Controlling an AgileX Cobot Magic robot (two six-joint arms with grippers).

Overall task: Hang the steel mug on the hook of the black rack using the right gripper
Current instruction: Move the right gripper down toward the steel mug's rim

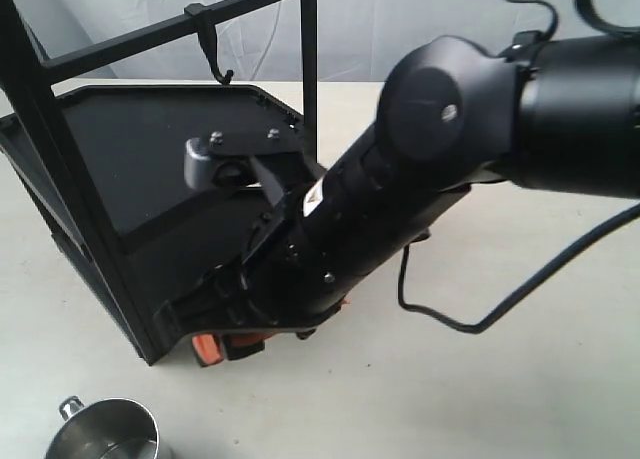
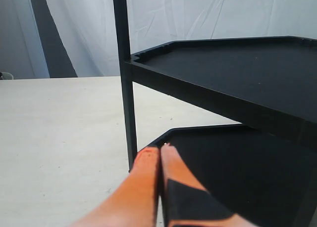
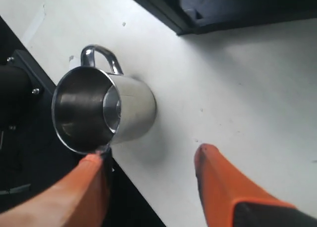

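Note:
The steel mug (image 1: 105, 434) stands upright on the white table at the lower left, mouth up; the right wrist view shows its body (image 3: 131, 111) and looped handle (image 3: 101, 56). My right gripper (image 1: 225, 347) (image 3: 148, 155) hangs open above and beside it, holding nothing. One orange fingertip (image 3: 94, 162) is still clear of the mug's rim, the other apart over bare table. The black rack (image 1: 100, 179) (image 2: 223, 68) (image 3: 223, 9) stands behind, and its hook (image 1: 215, 49) hangs empty from the top crossbar. My left gripper (image 2: 159, 149) is shut, empty, low by a rack post; the exterior view does not show it.
My right arm (image 1: 450, 129) reaches from the right across the rack's front. Its black cable (image 1: 470, 324) loops over the table on the right. The table edge (image 3: 133, 187) runs close by the mug, with dark equipment (image 3: 20, 113) beyond it. White curtain at the back.

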